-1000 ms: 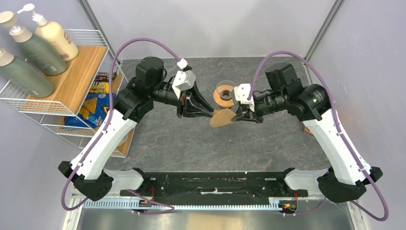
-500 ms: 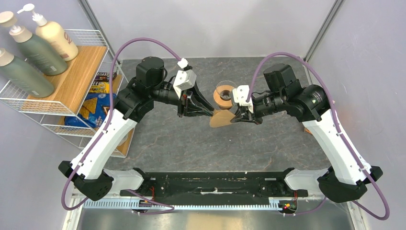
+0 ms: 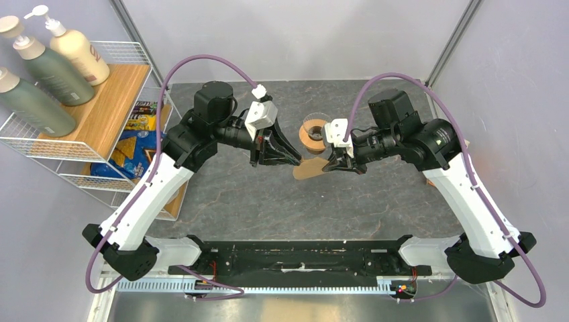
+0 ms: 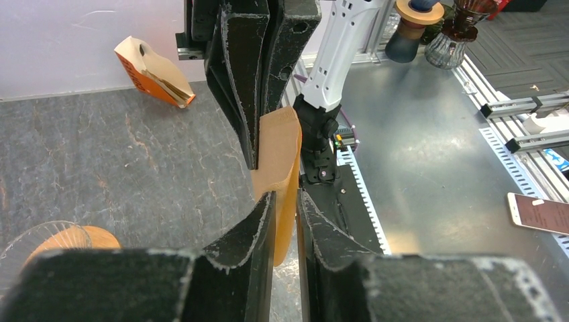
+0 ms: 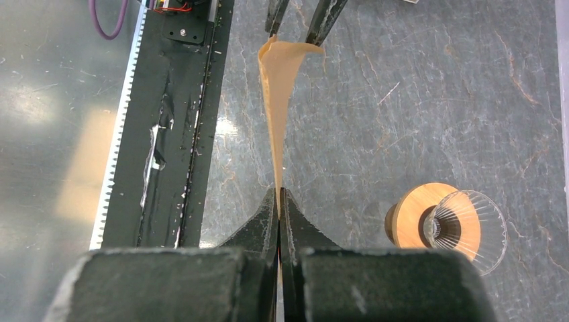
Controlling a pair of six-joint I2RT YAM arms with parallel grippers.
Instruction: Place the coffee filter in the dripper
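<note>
Top external: coffee filter (image 3: 307,169) is held edge-up above the table between both arms, just on the near side of the dripper (image 3: 313,132), not in it. Right wrist: right gripper (image 5: 279,196) is pinched tight on one filter edge. Left wrist: left gripper (image 4: 285,201) has its fingers slightly apart, straddling the opposite edge.
</note>
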